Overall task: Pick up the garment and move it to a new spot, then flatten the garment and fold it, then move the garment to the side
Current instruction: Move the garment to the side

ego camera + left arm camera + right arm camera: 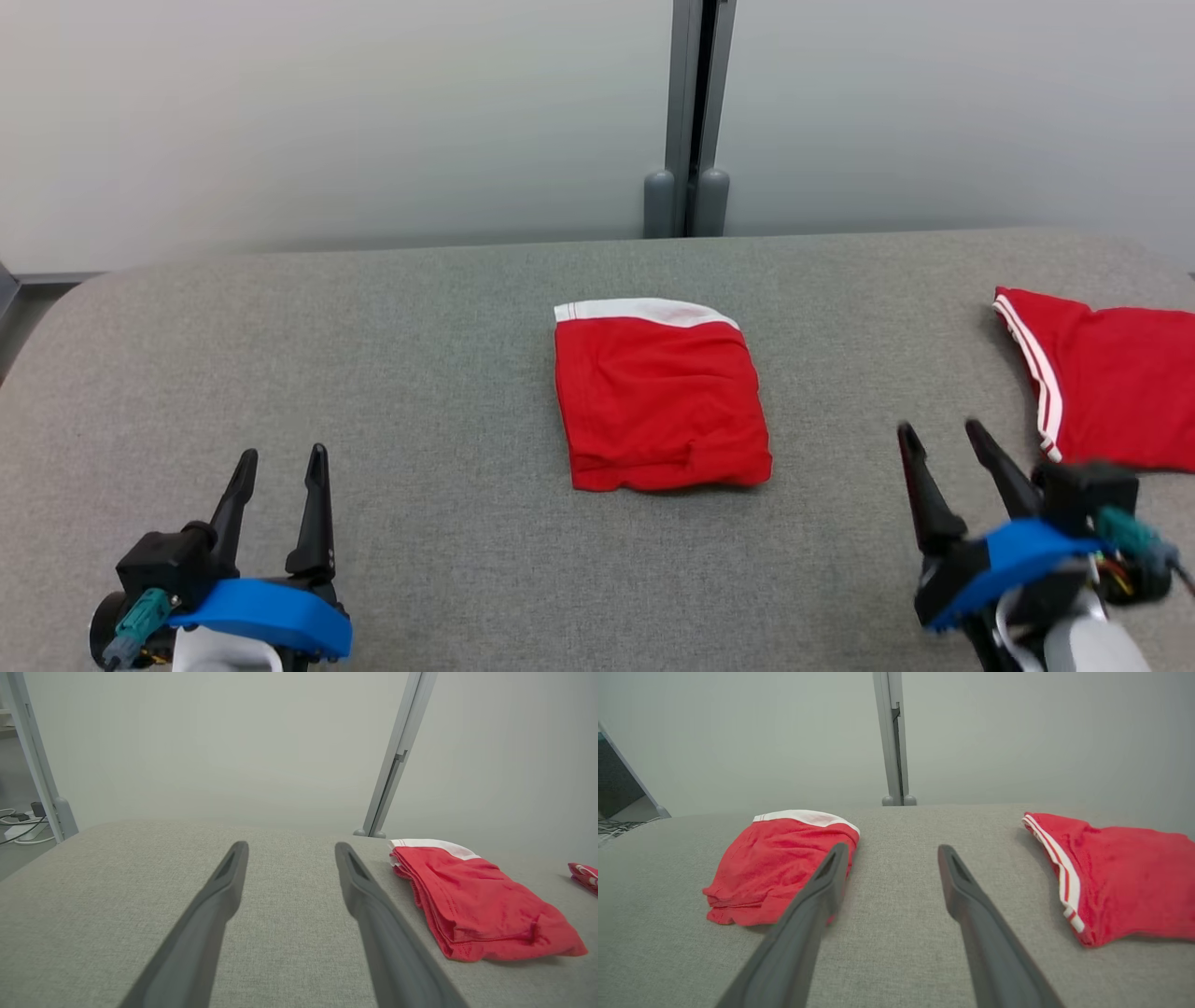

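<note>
A red garment (659, 397) with a white waistband lies folded into a neat rectangle at the middle of the grey padded table (448, 308). The left wrist view shows the same garment (476, 900) off to its right; the garment (780, 865) lies left of the fingers in the right wrist view. My left gripper (278, 455) stands open near the front left, well apart from it, with nothing between its fingers (219, 896). My right gripper (941, 428) is open too, at the front right, empty, its fingers (822, 891) pointing between the two cloths.
A second red cloth (1106, 387) with white stripes lies at the table's right edge, close behind my right gripper; the second cloth (1115, 872) also lies right of the fingers. A grey partition post (689, 112) stands behind the table. Cables (18, 823) lie on the floor at left.
</note>
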You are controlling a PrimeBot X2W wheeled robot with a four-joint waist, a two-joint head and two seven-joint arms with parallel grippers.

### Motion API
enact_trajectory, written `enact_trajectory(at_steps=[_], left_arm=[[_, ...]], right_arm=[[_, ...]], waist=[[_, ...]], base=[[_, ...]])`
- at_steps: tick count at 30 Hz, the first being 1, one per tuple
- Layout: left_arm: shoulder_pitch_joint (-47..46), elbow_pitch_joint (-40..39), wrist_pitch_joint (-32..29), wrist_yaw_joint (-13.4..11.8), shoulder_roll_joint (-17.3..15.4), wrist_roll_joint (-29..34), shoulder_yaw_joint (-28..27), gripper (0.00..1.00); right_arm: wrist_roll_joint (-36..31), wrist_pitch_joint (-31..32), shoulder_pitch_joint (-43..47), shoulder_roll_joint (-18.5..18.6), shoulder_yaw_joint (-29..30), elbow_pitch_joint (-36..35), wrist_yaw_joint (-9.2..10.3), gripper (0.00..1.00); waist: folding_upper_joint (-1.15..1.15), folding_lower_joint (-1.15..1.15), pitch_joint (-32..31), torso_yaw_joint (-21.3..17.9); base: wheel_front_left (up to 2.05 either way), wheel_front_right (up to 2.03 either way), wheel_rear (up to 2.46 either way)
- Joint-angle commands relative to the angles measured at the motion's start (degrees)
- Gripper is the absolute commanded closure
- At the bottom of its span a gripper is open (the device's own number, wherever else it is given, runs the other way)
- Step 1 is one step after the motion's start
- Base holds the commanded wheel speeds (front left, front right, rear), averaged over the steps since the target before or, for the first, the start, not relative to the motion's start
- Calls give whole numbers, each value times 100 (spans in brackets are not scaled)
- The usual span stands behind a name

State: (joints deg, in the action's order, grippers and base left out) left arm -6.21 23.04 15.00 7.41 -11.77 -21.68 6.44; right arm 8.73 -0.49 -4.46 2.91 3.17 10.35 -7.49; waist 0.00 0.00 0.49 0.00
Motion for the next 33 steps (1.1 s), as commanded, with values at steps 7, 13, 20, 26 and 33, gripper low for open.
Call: enact_trajectory(at_steps=[7,13,20,26,33], left_arm=[[-382,-162,24,7,-22,56,97,0],[-781,-233,23,6,8,60,349,0],[-1167,-195,23,6,61,14,664,0],[-1226,-218,24,6,90,4,801,0],[-1067,-172,24,6,116,8,816,0]], right_arm=[[706,1620,-1646,0,-466,636,-1,0],[862,2605,-2952,4,-465,1901,-1,0],[475,2625,-3804,9,228,3613,-1,0],[95,2329,-4092,10,518,4827,-1,0],[-356,2321,-4176,-3,743,5897,4,60]], waist=[[0,0,466,165],[0,0,912,485],[0,0,1175,897],[0,0,1181,1102],[0,0,1040,1137]], base=[[0,0,0],[0,0,0],[0,0,0],[0,0,0],[0,0,0]])
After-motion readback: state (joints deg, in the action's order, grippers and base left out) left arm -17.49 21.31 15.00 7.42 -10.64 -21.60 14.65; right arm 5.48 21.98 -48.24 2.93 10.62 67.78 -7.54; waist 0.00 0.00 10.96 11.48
